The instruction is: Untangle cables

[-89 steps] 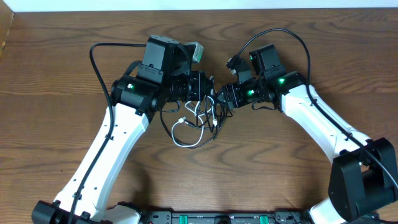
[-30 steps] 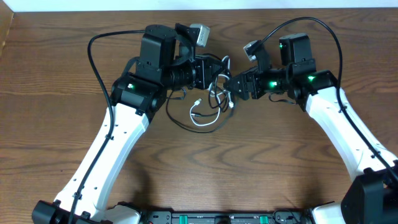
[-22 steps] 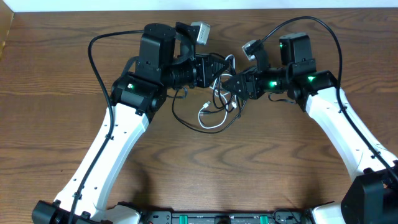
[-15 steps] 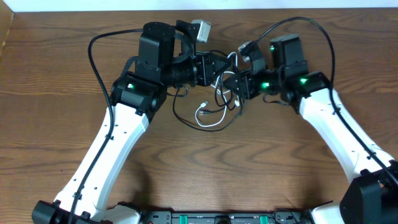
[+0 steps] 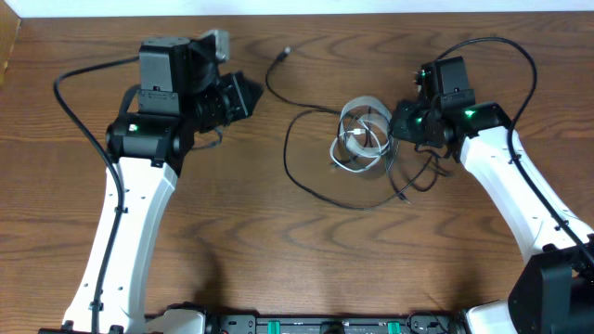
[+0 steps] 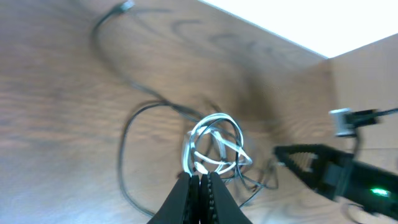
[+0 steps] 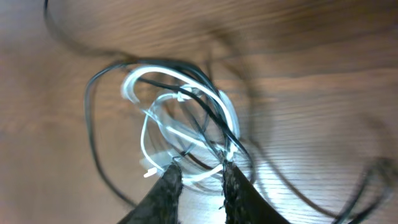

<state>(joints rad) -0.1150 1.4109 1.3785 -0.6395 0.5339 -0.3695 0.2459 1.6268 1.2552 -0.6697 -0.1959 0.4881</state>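
Observation:
A white cable (image 5: 357, 139) lies coiled mid-table, tangled with thin black cables (image 5: 290, 158) that loop wide to the left and front. One black plug end (image 5: 285, 53) lies loose near the back. My right gripper (image 5: 393, 127) is at the coil's right edge. In the right wrist view the right gripper (image 7: 200, 177) is part open and empty, with the white cable (image 7: 180, 99) and a black cable (image 7: 90, 124) beyond it. My left gripper (image 5: 249, 96) is far to the left, apart from the cables. In the left wrist view the left gripper (image 6: 200, 179) is shut on nothing, with the coil (image 6: 214, 140) beyond it.
The table's far edge (image 5: 306, 13) runs along the back against a white wall. A thick black robot cable (image 5: 74, 83) arcs off the left arm, another (image 5: 520, 56) off the right arm. A wooden box corner (image 5: 7, 46) shows at the far left.
My left arm has swung away to the left, off the bundle. My right gripper has narrowed and moved rightward. The black cable now lies spread out.

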